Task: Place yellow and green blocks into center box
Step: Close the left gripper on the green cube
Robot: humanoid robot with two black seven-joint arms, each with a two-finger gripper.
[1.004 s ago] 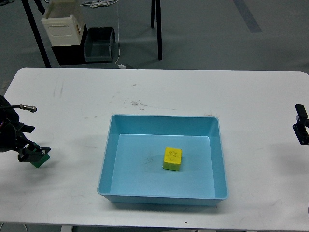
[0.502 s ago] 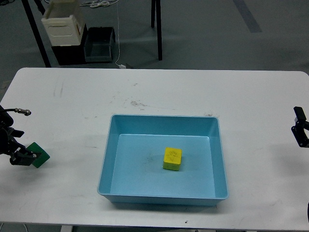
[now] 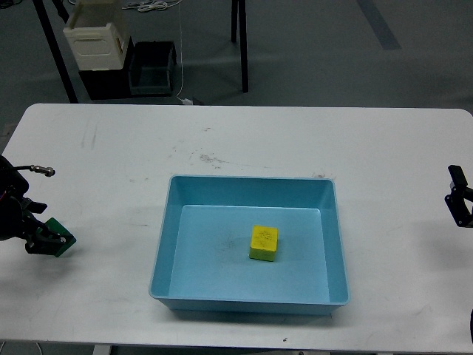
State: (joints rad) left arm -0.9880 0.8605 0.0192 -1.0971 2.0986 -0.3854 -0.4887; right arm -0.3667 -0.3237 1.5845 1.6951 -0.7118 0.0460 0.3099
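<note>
Bright even overhead light, soft shadows, sharp pic, no glare

White counter (image 3: 244, 140), faint dark scuffs toward its far edge. Light blue box (image 3: 249, 303). Yellow block (image 3: 264, 242), greenish lower edge. Green block (image 3: 60, 238). Both pincers black: left (image 3: 38, 240), right (image 3: 458, 198).

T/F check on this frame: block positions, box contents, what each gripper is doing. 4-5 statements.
1. The yellow block lies inside the blue box. True.
2. The green block is in the box too. False: it is on the table, left of the box.
3. The left gripper is at the green block. True.
4. The right gripper carries a block. False: nothing is in it.
</note>
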